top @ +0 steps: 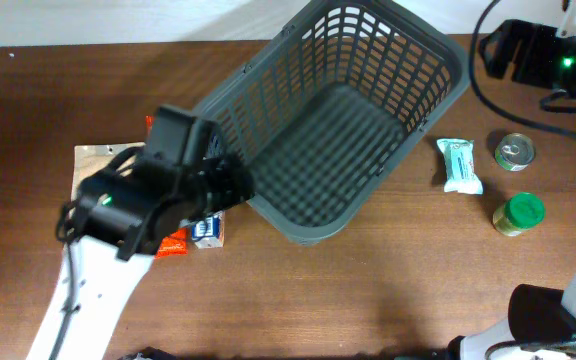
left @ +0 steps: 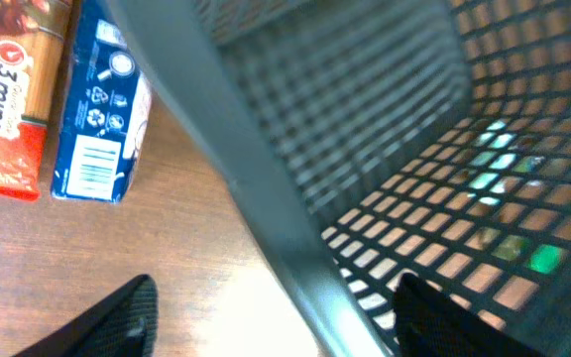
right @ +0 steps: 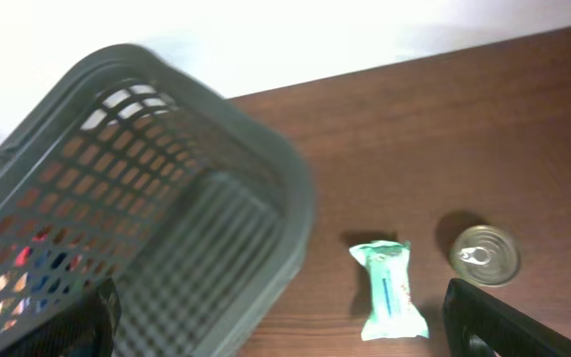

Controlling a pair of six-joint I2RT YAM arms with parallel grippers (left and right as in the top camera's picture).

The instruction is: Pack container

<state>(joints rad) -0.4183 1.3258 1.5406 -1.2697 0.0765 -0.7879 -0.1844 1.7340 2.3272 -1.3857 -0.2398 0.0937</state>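
Observation:
The container, a large dark grey lattice basket (top: 328, 150), stands skewed at the table's middle with nothing inside. My left gripper (top: 236, 182) is at its near-left corner. In the left wrist view the left gripper (left: 276, 317) straddles the thick rim (left: 256, 198), one finger (left: 127, 312) outside over the table and the other (left: 434, 317) inside against the lattice wall, with a gap still on the outer side. My right gripper (top: 503, 52) hangs open high at the back right. In its own view the right gripper (right: 285, 327) looks down on the basket (right: 266, 178) with nothing between its fingers.
A blue carton (top: 206, 230) (left: 97, 109) and a red pasta packet (top: 173, 243) (left: 8, 99) lie left of the basket on the brown table top. On the basket's right are a mint-green packet (top: 460, 165) (right: 390, 288), a small tin can (top: 514, 152) (right: 484, 255) and a green-lidded jar (top: 519, 213).

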